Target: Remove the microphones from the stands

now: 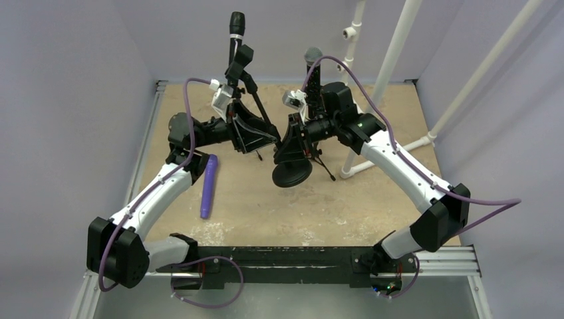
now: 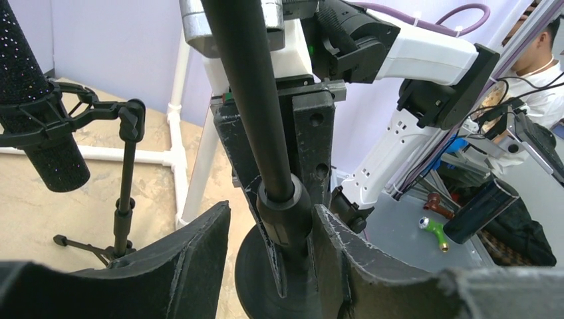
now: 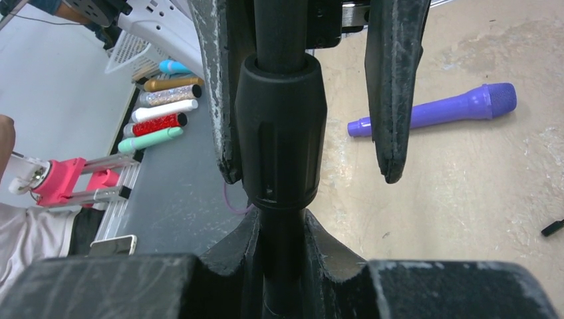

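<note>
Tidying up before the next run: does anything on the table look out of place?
Only the purple mic: it lies flat on the table beside the left arm, in no stand. Nothing looks spilled or broken.

Three microphones: a black one [image 1: 237, 26] beyond the left claw [image 1: 261, 137], a grey-headed one [image 1: 312, 56] above the right claw [image 1: 297, 143], and a purple one [image 1: 209, 186] lying flat on the near side of the left claw. Two stands: a tripod stand [image 2: 124, 193] behind the right claw and a round-foot stand [image 1: 291, 174] between the two claws. Six coloured sticks [image 3: 159, 109] in a row, off to the left of the right claw.
</note>
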Tool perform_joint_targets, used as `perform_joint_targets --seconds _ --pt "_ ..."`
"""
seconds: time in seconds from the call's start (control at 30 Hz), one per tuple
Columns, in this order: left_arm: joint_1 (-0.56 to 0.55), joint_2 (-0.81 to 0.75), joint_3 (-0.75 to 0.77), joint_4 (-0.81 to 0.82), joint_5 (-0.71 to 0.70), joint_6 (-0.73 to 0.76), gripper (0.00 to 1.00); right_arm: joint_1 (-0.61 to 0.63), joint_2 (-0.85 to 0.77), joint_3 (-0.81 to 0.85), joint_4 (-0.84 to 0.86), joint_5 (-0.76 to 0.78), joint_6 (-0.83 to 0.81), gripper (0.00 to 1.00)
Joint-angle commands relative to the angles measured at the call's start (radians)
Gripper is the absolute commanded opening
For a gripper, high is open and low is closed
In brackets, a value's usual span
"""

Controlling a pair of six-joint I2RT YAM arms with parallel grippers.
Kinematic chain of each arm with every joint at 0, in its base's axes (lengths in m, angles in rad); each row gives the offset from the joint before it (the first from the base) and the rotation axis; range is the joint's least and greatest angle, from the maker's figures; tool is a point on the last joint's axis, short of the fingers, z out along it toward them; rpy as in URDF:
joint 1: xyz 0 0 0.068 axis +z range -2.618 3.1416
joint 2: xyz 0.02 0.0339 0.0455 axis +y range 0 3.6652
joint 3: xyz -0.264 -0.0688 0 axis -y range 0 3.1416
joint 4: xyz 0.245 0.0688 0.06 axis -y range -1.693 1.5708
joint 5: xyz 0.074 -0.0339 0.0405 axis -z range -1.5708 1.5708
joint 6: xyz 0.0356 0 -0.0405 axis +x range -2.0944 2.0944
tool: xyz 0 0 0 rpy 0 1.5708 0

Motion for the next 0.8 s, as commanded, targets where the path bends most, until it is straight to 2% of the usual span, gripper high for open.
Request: perform_joint_targets --seconds 0.0,0.13,0.17,0.23,0.33,0.5,0.57,0.63,0.67,0.73,0.77 --pt "-0.005 0.000 0.014 0.122 -0.028 -0.053 0.46 0.003 -0.005 0.014 0.030 -0.030 -0.017 0.00" --pt "-0.006 0.017 0.022 0.167 -0.036 -0.101 0.37 0.002 0.001 0.018 0.019 -0.015 -0.016 0.00" --pt "-0.008 0.023 0.028 0.167 -0.039 -0.108 0.32 0.004 0.002 0.021 0.014 -0.005 -0.017 0.00" --pt "-0.016 0.032 0.038 0.150 -0.053 -0.113 0.15 0.004 0.004 0.030 -0.001 0.030 -0.053 0.00" --pt "-0.034 0.036 0.052 0.088 -0.094 -0.110 0.00 0.004 0.003 0.050 -0.028 0.121 -0.073 0.00" --pt "-0.058 0.024 0.124 -0.142 -0.221 -0.073 0.00 0.024 0.005 0.118 -0.117 0.301 -0.148 0.00" --pt "-0.067 0.040 0.243 -0.357 -0.272 -0.047 0.00 0.039 0.012 0.151 -0.137 0.374 -0.165 0.00" --pt "-0.080 0.065 0.364 -0.700 -0.401 -0.013 0.00 0.052 0.022 0.178 -0.143 0.445 -0.167 0.00" --pt "-0.083 0.075 0.407 -0.801 -0.449 -0.004 0.00 0.059 0.029 0.195 -0.148 0.479 -0.167 0.00" --pt "-0.085 0.088 0.466 -0.914 -0.503 -0.008 0.00 0.071 0.040 0.223 -0.159 0.537 -0.168 0.00" --pt "-0.085 0.087 0.482 -0.940 -0.513 -0.008 0.07 0.075 0.042 0.231 -0.161 0.556 -0.168 0.00"
